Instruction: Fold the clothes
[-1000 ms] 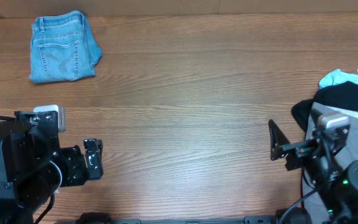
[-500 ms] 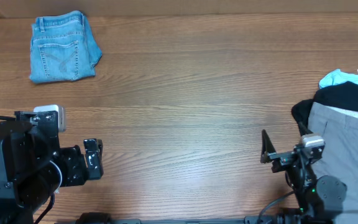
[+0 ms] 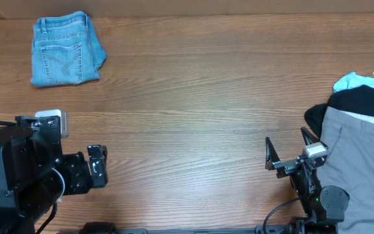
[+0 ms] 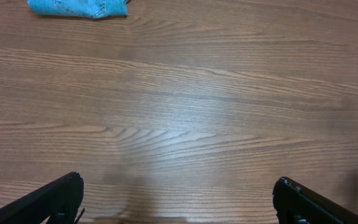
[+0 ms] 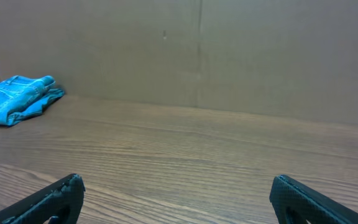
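Waiting left gripper (image 3: 98, 167): near left, above bare wood, jaws spread wide and holding nothing.
Right gripper (image 3: 288, 151): near right, jaws likewise wide apart and empty; it sits just beside the left edge of the grey trousers, and the overhead view shows no contact.
Table (image 3: 193, 97): brown wood grain, bare across the middle between the two arms.
Grey trousers (image 3: 359, 156): near right, top of the heap, unfolded and running off the right edge of the overhead view.
Black garment (image 3: 359, 101): just beyond the trousers and partly under them, with a lobe poking out to the left.
Pale-blue top (image 3: 349, 81): farthest item of the heap, only a corner showing past the black cloth.
Jeans (image 3: 65, 49): far left corner, well apart from everything else, lying as a compact folded bundle with a back pocket facing up.
Step in hand: likely taking the next piece from the right-hand heap, the jeans looking done.
Risk, layers: a pinch at the trousers' edge could catch the black cloth below too, since they overlap, and drag both out together.
Risk, edge: how much cloth overhangs on the right cannot be seen, so a weak pull may let the heap slide off.
Risk, reach: the left arm is far from the heap, so the garment may bunch if hauled across by one corner.
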